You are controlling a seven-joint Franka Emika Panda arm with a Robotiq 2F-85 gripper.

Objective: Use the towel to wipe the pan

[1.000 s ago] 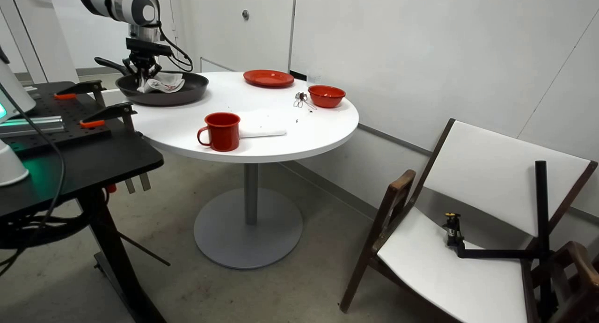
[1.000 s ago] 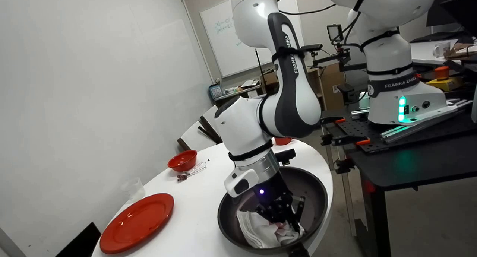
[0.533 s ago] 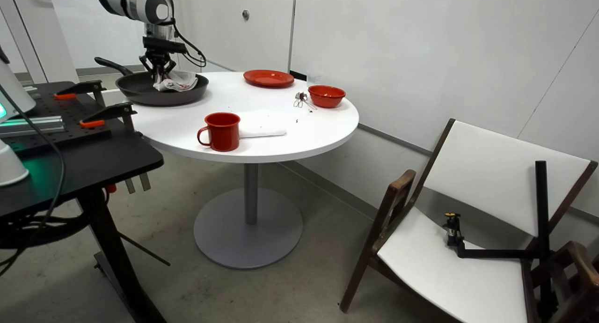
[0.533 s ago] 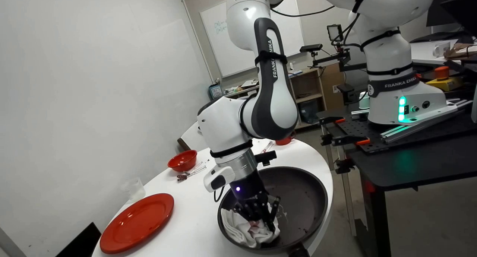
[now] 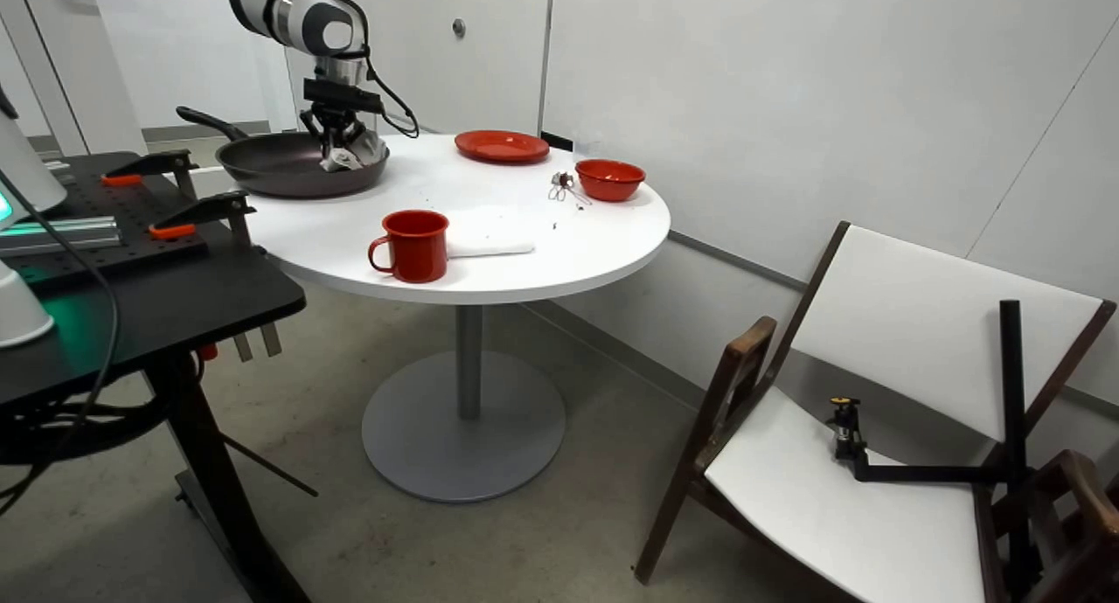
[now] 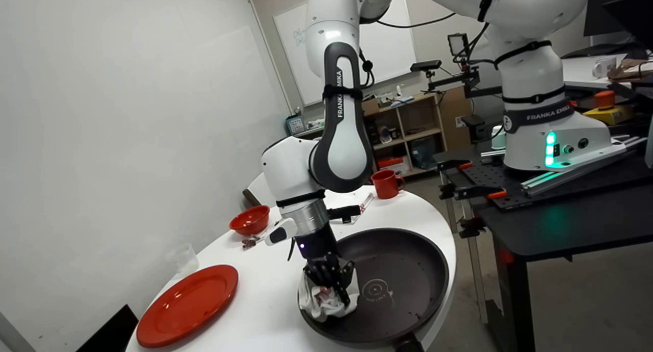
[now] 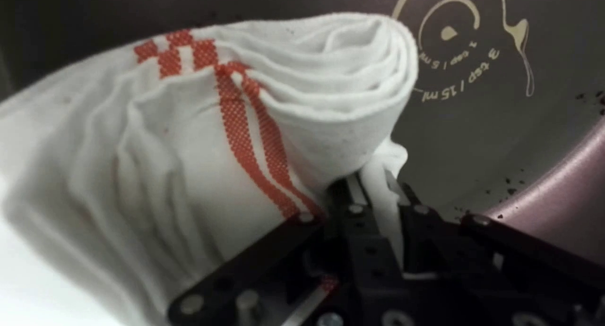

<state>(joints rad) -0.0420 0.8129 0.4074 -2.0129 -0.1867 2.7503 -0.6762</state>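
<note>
The dark pan (image 6: 408,270) stands on the white round table, its handle (image 5: 208,121) reaching out past the table edge. Bunched inside the pan lies the white towel (image 6: 312,300) with red stripes, pressed against the wall on the side nearer the red plate. My gripper (image 6: 334,291) points down over it. In the wrist view a fold of towel (image 7: 198,146) runs between the fingers of the gripper (image 7: 378,186), which is shut on it. Dark specks (image 7: 511,190) dot the pan's inner surface beside its printed markings. Part of the towel is hidden by the gripper in both exterior views.
A red plate (image 6: 189,306), a red bowl (image 5: 609,180) and a whisk-like utensil (image 5: 562,183) share the table. Near its front edge sits a red mug (image 5: 418,249) beside a flat white object (image 5: 491,247). A clear cup (image 6: 182,259) stands by the wall.
Gripper and towel have slid together across the pan, away from the handle side to the opposite wall. The pan has stayed in place, and its printed markings now show.
</note>
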